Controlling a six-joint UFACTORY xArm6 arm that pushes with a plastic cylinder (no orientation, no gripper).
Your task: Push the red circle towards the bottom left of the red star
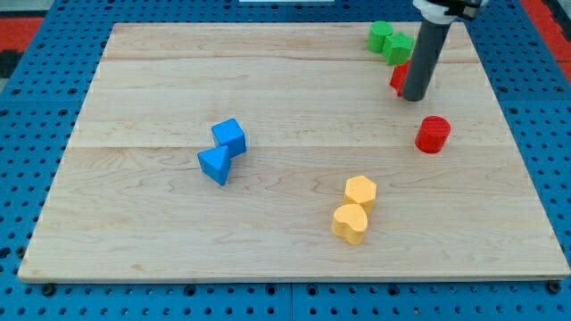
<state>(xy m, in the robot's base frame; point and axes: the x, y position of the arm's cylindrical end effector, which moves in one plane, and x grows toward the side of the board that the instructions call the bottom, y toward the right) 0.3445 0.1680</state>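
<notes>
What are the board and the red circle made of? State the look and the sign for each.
The board: apparently light wood, matte, given its visible grain and the seams between its planks. The red circle: probably painted wood or plastic, given its even, saturated colour with no grain; the look leaves that open.

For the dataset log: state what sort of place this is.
Probably a robotics lab bench, not a home or workshop. A pale wooden board lies on a blue perforated base, small coloured blocks such as the red circle are scattered about, and my tip stands among them.
</notes>
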